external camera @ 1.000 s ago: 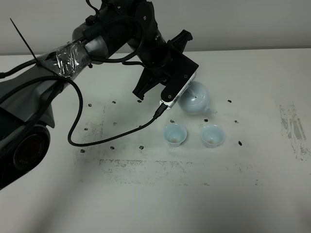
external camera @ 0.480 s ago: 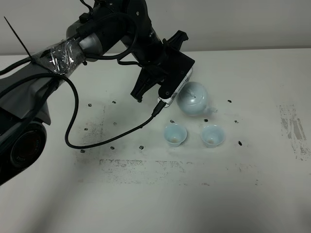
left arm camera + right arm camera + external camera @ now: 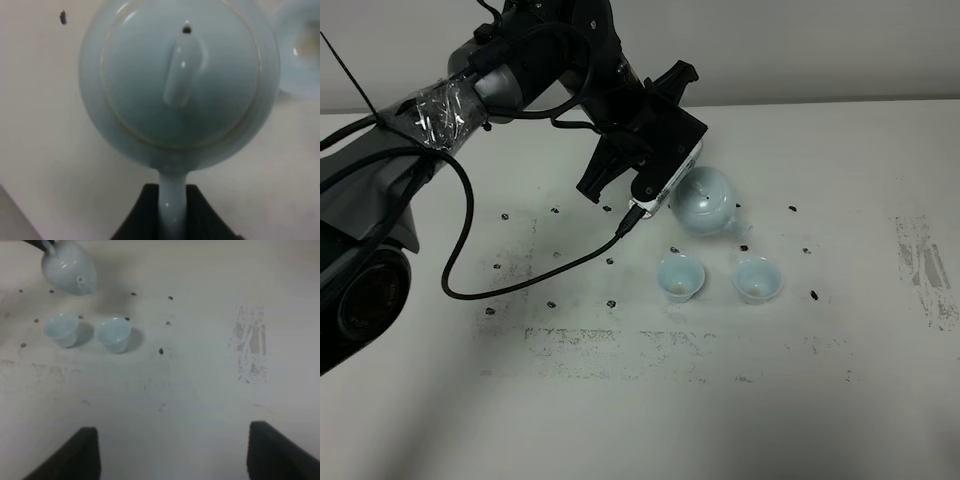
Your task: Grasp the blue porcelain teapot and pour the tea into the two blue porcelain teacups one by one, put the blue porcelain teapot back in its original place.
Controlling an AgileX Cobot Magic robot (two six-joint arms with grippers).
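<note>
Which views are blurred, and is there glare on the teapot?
Left wrist view: the teapot fills the frame, soft, with small highlights on it. Right wrist view: hazy throughout, teacups soft-edged. Exterior high view: sharpest, even light, faint shadows.

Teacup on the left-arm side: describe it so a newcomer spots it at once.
On the white table, the left gripper holds a round pale blue teapot. Two small matching cups stand in front of it. Your teacup is nearer the looping black cable than its twin.

Robot lab: scuffed, dot-marked white table (image 3: 840, 400)
</note>
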